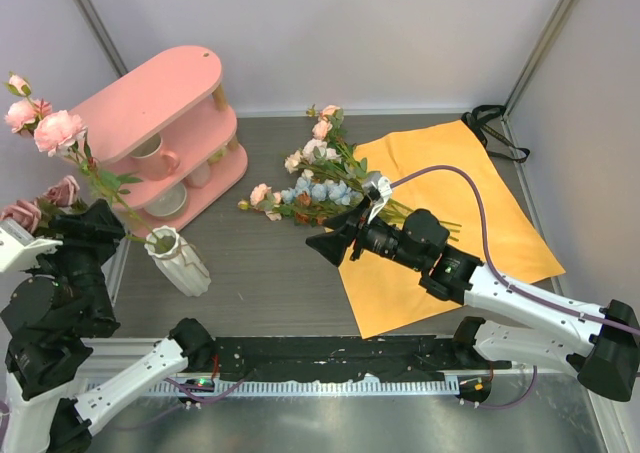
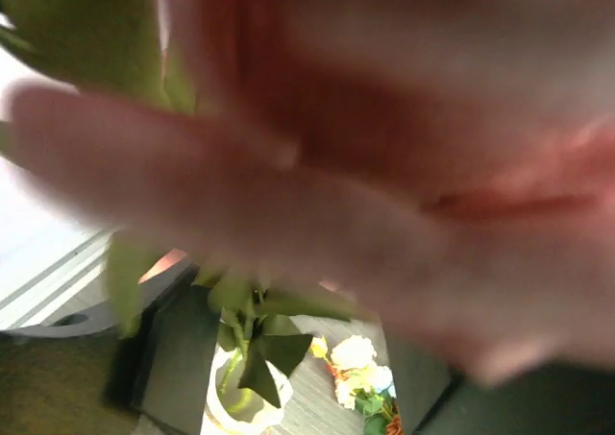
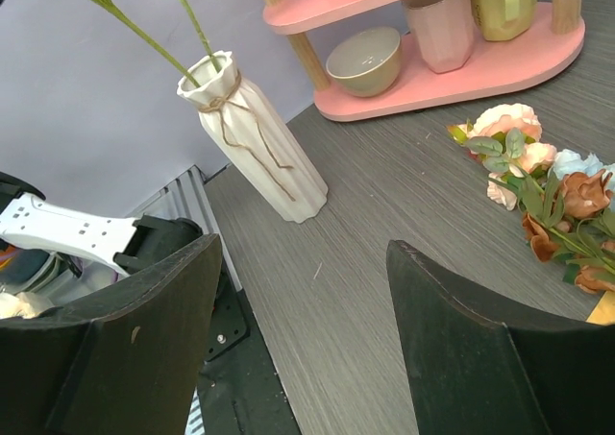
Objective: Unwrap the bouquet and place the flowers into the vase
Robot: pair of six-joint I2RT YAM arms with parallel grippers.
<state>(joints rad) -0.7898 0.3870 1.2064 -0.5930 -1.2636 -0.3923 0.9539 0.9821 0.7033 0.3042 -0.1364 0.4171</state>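
The small cream-white ribbed ceramic vase stands at the left of the desk, with green-stemmed pink blooms already in it. The left gripper sits beside those stems. Blurred petals fill its camera, but the gripper is opening. It would be best to release only once the stems sit deep. The right wrist view shows the right gripper wide and empty, with the loose flowers just beside it.

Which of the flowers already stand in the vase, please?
The tall pink blooms at far left, stems in the vase; the remaining bunch lies flat, partly on the orange sheet.
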